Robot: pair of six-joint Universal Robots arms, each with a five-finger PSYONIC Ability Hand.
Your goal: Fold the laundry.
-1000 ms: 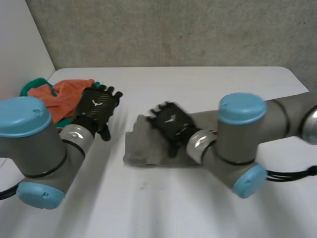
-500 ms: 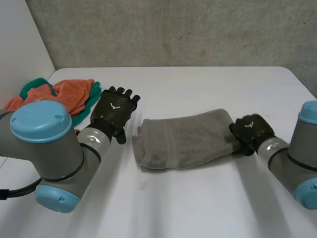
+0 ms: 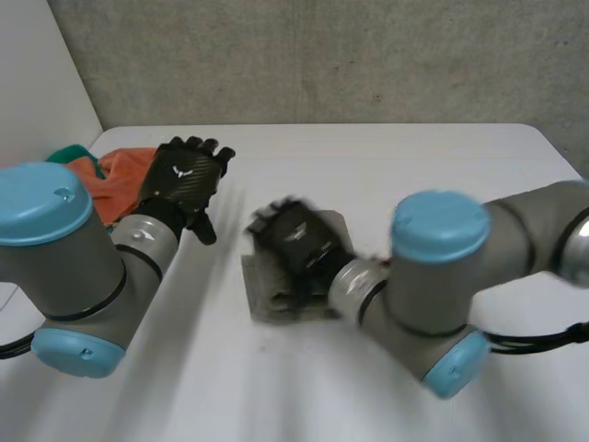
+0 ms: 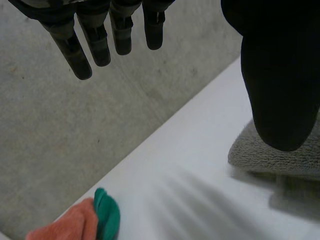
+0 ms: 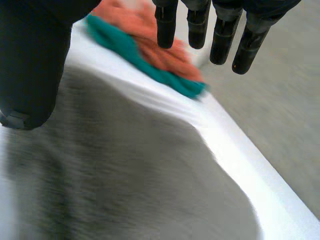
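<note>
White table (image 3: pixel 414 157), grey towel (image 3: pixel 276 304) mid-table, orange and green cloths (image 3: pixel 120 170) by one corner

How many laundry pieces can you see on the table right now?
3: a grey towel under the right hand, and an orange cloth bunched with a green cloth beside the left hand. That pile may hide more.

On the table (image 3: pixel 386 166), the folded towel (image 3: pixel 272 300) lies central, the cloth pile (image 3: pixel 116 173) well apart at the far-left corner.
</note>
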